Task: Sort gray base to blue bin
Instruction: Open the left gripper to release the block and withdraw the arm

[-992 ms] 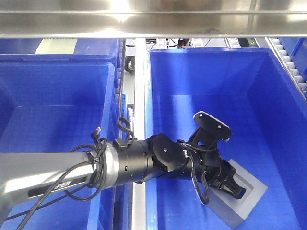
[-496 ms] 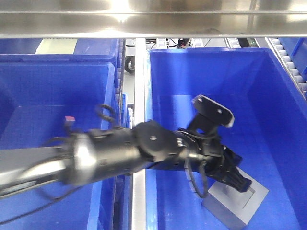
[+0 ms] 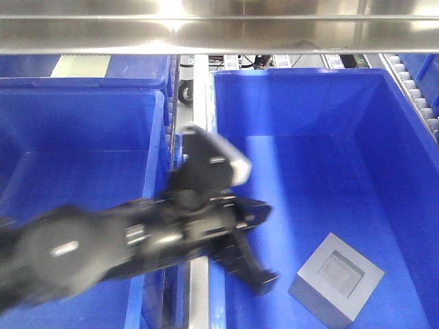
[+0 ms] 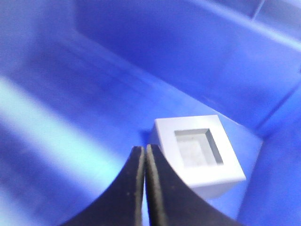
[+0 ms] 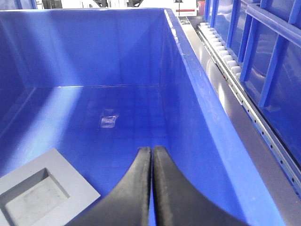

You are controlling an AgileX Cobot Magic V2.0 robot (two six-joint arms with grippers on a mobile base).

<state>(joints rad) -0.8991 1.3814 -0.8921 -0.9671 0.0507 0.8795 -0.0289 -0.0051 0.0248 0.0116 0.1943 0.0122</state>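
Fingertips of the left gripper (image 4: pixel 143 155) are pressed together with nothing between them, as seen in the left wrist view, and they hang above the floor of the blue bin (image 4: pixel 70 127), apart from the gray base (image 4: pixel 200 155). The gray base is set flat on the bin floor with its square recess facing up, near one wall. In the right wrist view the right gripper (image 5: pixel 151 153) is likewise closed, its two black fingers touching along their length, with nothing held. It is held at the near side of the same blue bin (image 5: pixel 188 117), facing into it, and the gray base (image 5: pixel 42 190) is seen at the lower left, on the floor.

From the front view, the left arm (image 3: pixel 137 247) is blurred and reaches across the metal rail (image 3: pixel 199 137) between two bins; its gripper (image 3: pixel 257 277) is over the near left part of the blue bin (image 3: pixel 309 103). The gray base (image 3: pixel 336 275) lies alone on the bin floor toward the near right. A second blue bin (image 3: pixel 82 123) is seen to the left, only the arm showing over it. A metal shelf edge (image 3: pixel 219 31) runs across the top.
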